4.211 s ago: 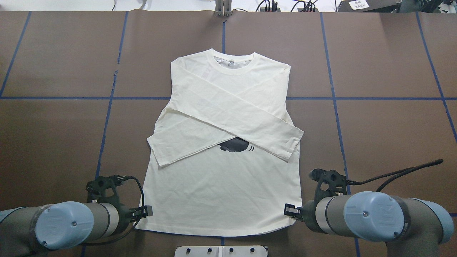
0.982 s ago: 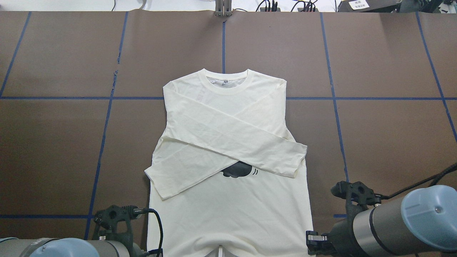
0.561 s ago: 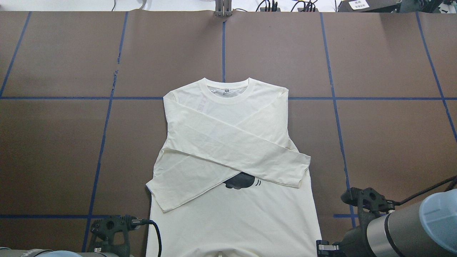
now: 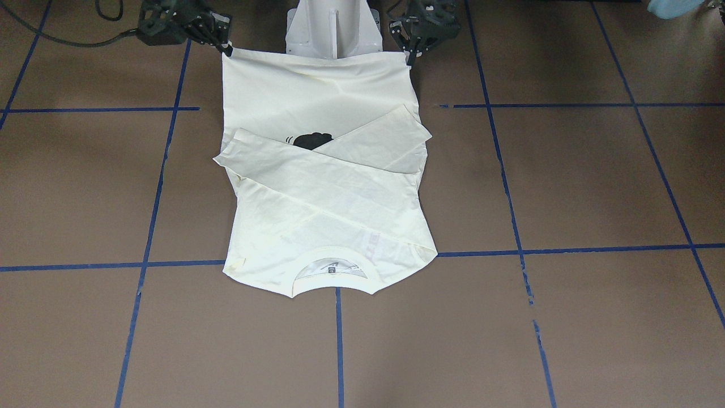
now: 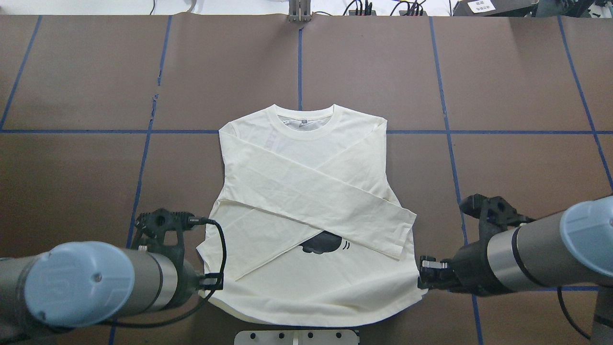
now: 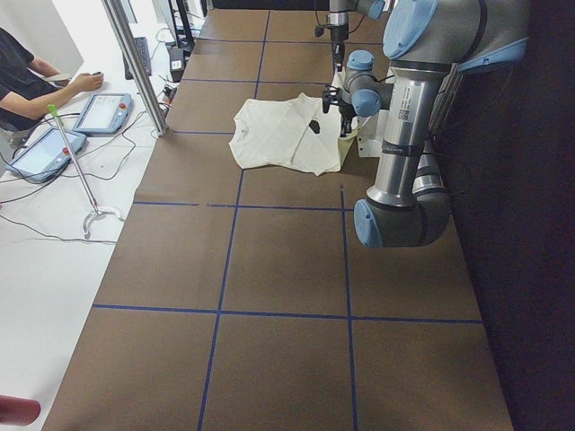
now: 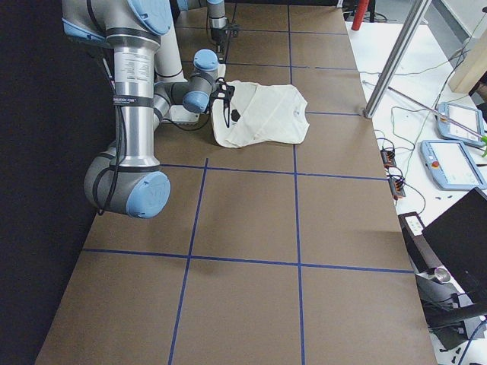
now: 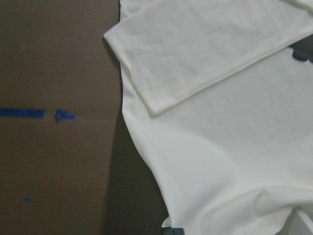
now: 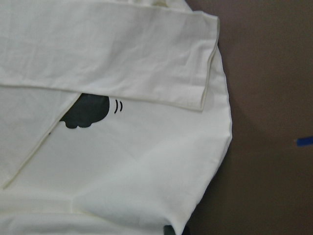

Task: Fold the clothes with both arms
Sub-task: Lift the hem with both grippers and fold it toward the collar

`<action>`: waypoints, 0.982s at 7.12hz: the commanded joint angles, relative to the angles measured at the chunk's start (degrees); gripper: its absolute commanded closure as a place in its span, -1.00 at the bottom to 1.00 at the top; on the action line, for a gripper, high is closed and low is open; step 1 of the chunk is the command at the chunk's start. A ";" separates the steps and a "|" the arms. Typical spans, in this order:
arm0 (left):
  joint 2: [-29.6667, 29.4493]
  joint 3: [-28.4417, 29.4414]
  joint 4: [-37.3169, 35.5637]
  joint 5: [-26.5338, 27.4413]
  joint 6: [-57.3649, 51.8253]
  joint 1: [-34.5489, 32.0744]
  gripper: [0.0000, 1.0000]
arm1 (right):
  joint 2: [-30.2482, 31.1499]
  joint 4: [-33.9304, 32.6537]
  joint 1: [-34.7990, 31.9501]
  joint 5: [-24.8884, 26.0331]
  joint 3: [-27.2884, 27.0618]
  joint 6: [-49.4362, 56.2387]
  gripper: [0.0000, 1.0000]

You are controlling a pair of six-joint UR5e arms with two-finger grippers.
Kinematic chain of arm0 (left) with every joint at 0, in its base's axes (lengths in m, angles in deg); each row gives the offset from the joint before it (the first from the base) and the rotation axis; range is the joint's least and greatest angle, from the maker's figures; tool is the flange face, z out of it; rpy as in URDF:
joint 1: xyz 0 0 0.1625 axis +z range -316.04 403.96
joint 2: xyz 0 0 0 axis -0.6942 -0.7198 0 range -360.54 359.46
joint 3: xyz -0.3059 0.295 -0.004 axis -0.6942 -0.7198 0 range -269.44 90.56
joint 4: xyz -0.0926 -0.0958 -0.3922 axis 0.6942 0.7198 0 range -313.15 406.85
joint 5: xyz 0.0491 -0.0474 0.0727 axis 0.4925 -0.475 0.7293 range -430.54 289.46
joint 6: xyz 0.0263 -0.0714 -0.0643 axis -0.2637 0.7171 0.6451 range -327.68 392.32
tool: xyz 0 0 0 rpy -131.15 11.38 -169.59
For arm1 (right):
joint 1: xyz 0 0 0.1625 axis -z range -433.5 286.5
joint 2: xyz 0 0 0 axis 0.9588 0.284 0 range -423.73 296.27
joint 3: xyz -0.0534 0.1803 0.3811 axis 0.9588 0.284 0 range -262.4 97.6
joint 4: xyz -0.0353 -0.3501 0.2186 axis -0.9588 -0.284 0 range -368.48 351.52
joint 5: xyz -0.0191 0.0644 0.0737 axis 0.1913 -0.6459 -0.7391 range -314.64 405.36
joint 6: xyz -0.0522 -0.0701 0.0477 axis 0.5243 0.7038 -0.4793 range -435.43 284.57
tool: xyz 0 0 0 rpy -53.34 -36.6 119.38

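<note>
As left gripper (image 5: 213,281) and right gripper (image 5: 424,276) apparently pinch it, T-shirt (image 5: 292,163) drapes.

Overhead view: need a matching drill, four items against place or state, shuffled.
1. left claw
2. right claw
3. collar
4. cat print

A. partly hidden under the crossed sleeves
B. grips the T-shirt hem corner at this view's right
C. at the T-shirt's end farthest from the robot
D. grips the hem corner at this view's left

Pairs: 1-D, 2-B, 3-C, 4-A
</note>
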 commanded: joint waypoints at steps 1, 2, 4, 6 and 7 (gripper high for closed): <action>-1.40 4.01 0.08 -1.75 -7.17 -7.67 1.00 | -5.96 0.00 -11.52 -5.77 8.58 4.93 1.00; -1.40 4.71 0.08 -1.67 -7.62 -8.48 1.00 | -9.04 -0.08 -14.17 -6.22 12.71 5.80 1.00; -1.75 6.55 0.69 -1.67 -7.45 -9.62 1.00 | -12.84 -0.08 -18.31 -8.06 18.88 9.23 1.00; -5.52 12.87 2.01 -1.67 -9.11 -14.70 1.00 | -20.91 -0.08 -21.13 -8.16 27.39 9.15 1.00; -5.88 16.03 4.36 -1.75 -10.86 -17.16 1.00 | -22.86 -0.08 -22.10 -8.16 30.48 9.32 1.00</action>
